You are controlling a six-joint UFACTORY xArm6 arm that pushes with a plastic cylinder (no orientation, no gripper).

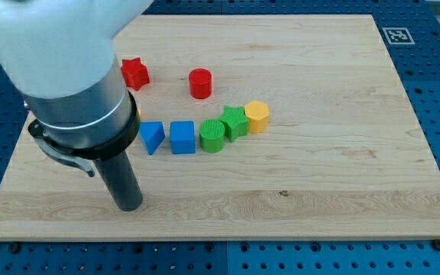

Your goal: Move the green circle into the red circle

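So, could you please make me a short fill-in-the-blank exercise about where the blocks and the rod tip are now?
1. The green circle touches the green ____ on its right.
2. The red circle lies toward the view's ____ from the green circle.
3. My tip is at the view's ____ of the blue triangle, not touching any block.
4. The blue cube sits between the blue triangle and the ____ circle.

Missing words: star; top; bottom left; green

Seven blocks are fully visible on the counter point(342, 191), two of each colour but one. Two red (star point(135, 73), circle point(201, 83)) and two blue (triangle point(152, 137), cube point(182, 137)). Two green (circle point(213, 136), star point(234, 121)), one yellow hexagon point(257, 116).
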